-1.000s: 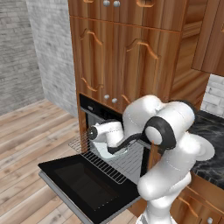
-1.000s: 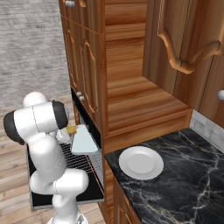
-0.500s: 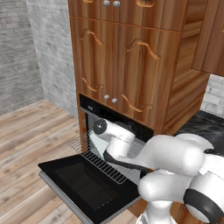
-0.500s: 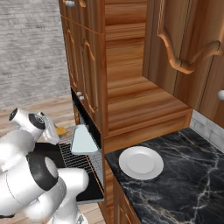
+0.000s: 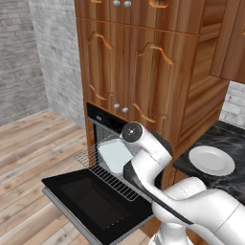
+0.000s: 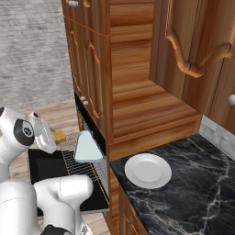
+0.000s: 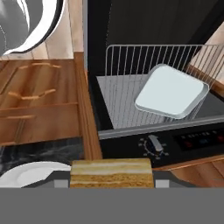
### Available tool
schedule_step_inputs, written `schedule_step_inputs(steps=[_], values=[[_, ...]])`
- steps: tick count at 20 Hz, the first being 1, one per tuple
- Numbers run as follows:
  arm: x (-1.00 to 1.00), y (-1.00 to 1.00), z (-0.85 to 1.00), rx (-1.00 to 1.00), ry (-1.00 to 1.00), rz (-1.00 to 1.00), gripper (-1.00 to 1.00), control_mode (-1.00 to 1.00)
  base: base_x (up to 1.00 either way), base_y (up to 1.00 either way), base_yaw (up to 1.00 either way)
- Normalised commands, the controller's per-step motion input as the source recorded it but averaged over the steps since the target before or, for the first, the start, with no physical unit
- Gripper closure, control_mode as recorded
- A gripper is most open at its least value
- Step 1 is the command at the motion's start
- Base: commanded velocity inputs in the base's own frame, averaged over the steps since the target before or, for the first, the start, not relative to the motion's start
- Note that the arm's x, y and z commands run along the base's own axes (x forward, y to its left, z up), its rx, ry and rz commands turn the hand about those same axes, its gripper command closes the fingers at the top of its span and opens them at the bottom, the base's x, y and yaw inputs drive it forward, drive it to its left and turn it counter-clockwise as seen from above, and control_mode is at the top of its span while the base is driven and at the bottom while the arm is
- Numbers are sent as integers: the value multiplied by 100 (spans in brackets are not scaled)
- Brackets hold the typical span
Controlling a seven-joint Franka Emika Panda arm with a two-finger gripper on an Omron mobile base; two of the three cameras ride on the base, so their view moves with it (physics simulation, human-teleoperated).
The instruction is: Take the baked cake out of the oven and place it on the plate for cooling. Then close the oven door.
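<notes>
Wood-panelled kitchen, oven [image 5: 103,125] open, cake in transit

Item: baked cake [image 7: 111,173], clamped between the tips of my gripper [image 7: 112,183], outside the oven cavity; in the right base view it shows as a golden block [image 6: 58,135] at 9 o'clock of the wire rack [image 6: 82,161]. Done, I judge: removal from oven. Left: set cake on plate [image 6: 148,170], which sits bare on the black counter [image 6: 193,183]; shut oven door [image 5: 91,201], now hanging down flat. Pale tray [image 7: 171,92] lies on the rack. My fingertips are visible at both sides of the cake; plate cut off at 7 o'clock of hand view
</notes>
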Motion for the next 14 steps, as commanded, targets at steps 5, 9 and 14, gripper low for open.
schedule_step_inputs(steps=[5,9,14], values=[[-63,-55,75,0,11,-12,100,-100,0,0,0],[-33,-72,41,0,16,-12,100,-100,0,0,0],[-1,-88,7,0,17,-7,100,-100,0,0,0]])
